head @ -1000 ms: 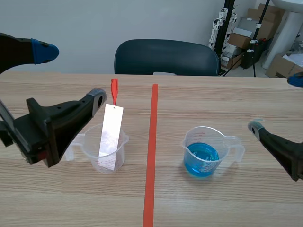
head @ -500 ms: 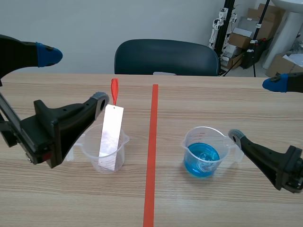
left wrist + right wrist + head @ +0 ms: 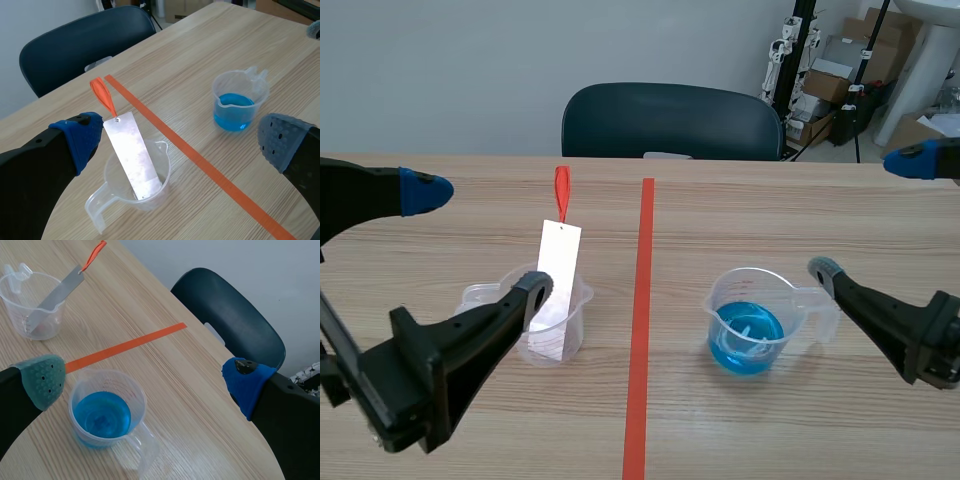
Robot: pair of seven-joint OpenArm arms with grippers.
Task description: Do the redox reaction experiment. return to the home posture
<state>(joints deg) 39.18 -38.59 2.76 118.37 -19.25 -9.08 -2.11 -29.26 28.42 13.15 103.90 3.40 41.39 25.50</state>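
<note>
A clear beaker (image 3: 560, 318) left of the tape line holds a metal strip (image 3: 558, 275) with an orange tag (image 3: 561, 190), leaning upright. My left gripper (image 3: 480, 240) hangs open just left of it, near the table's front, holding nothing. A second beaker (image 3: 750, 325) with blue liquid stands right of the line. My right gripper (image 3: 865, 215) is open beside its handle, empty. From the left wrist, the strip (image 3: 132, 152) and its beaker (image 3: 112, 172) lie between and below the open left gripper (image 3: 182, 142). From the right wrist, the blue beaker (image 3: 105, 412) sits under the open right gripper (image 3: 145, 381).
An orange-red tape line (image 3: 640, 330) runs down the table's middle. A dark chair (image 3: 670, 120) stands behind the far edge. Boxes and stands (image 3: 840, 80) fill the back right of the room.
My left arm has dropped lower and back toward the table's front. My right arm first swung in toward the blue beaker, then eased slightly back to the right.
</note>
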